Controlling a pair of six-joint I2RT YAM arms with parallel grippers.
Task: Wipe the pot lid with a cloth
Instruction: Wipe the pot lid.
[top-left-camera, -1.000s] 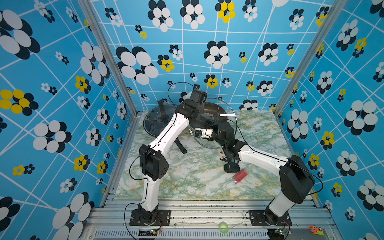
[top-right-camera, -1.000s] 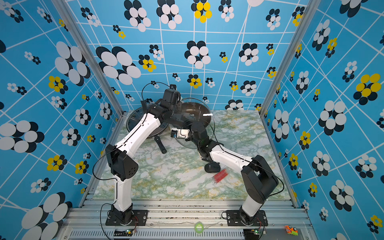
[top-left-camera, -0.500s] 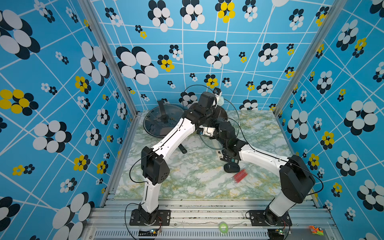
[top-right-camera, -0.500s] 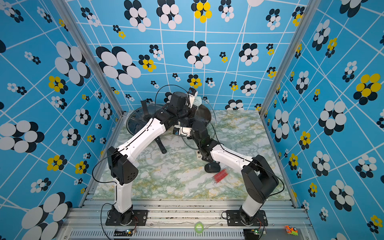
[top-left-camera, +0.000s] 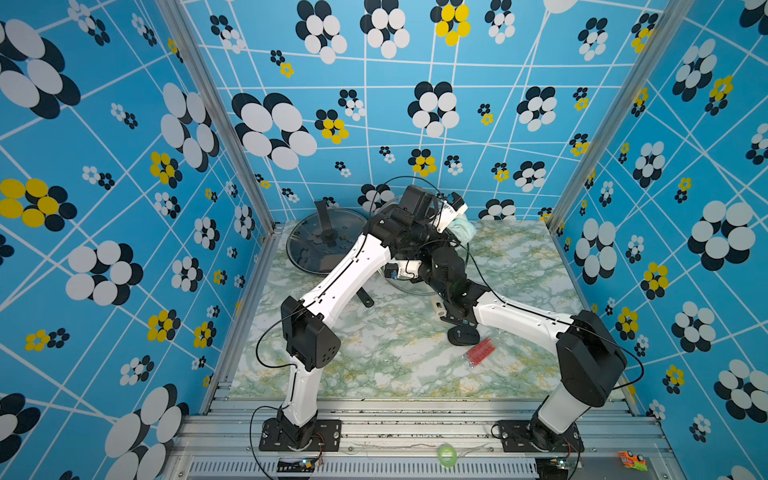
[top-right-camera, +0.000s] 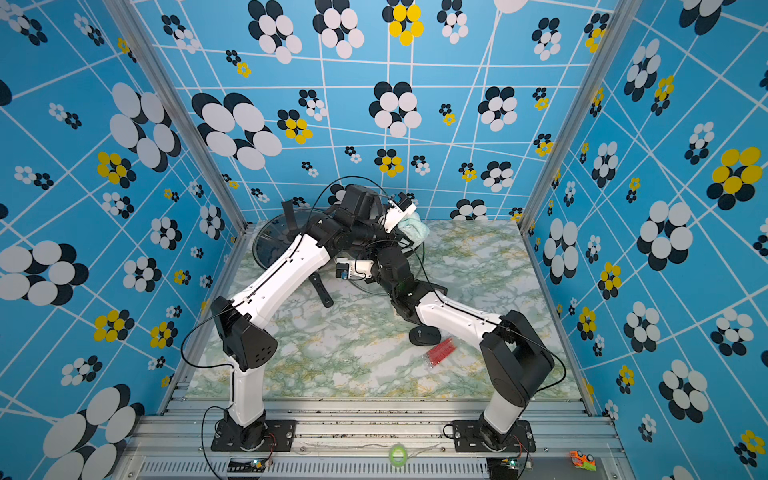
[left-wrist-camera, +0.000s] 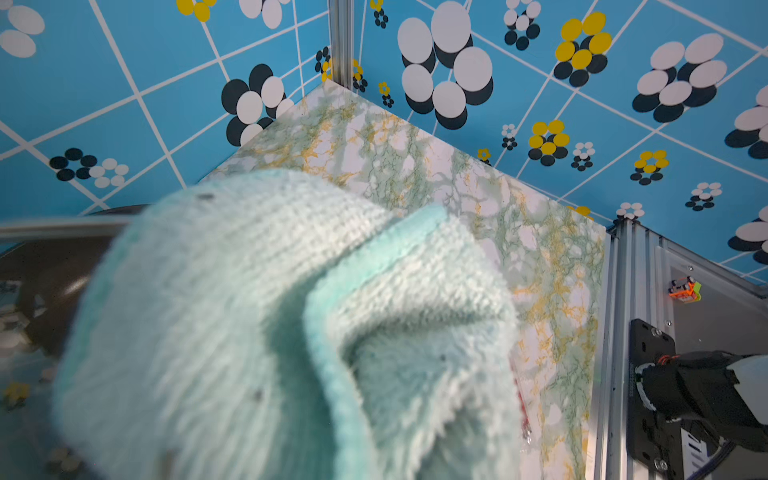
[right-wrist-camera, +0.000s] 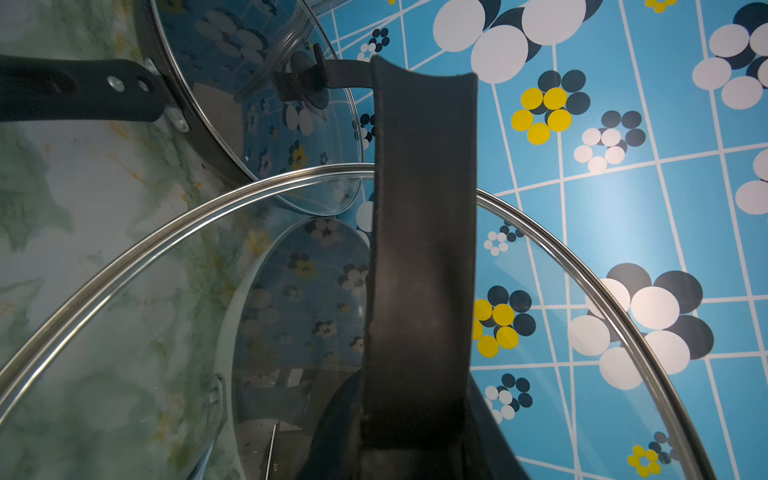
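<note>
Holding a bunched mint-green cloth, the left gripper hangs above the back edge of the marbled surface, a little right of centre. Its white fingers are clenched on the fabric, and in the left wrist view the cloth fills most of the picture.

Just in front of it, the right gripper grasps the glass pot lid by its black strap handle. The lid is tilted up off the surface, its steel rim arching across the right wrist view. The cloth sits at the lid's far rim; whether the two touch cannot be told.

A second pan, with its own glass lid on, stands in the back left corner. A small red packet lies toward the front right, well apart from the work.

The step in hand looks like a wiping stroke. To do it well, the right arm should probably hold the lid steady at its tilt while the left lays a broad face of the cloth (not just a corner) against the glass. It should then sweep from rim toward handle with light, even pressure. Pushing hard could twist the lid in the grip, and the crossed arms leave little room.
</note>
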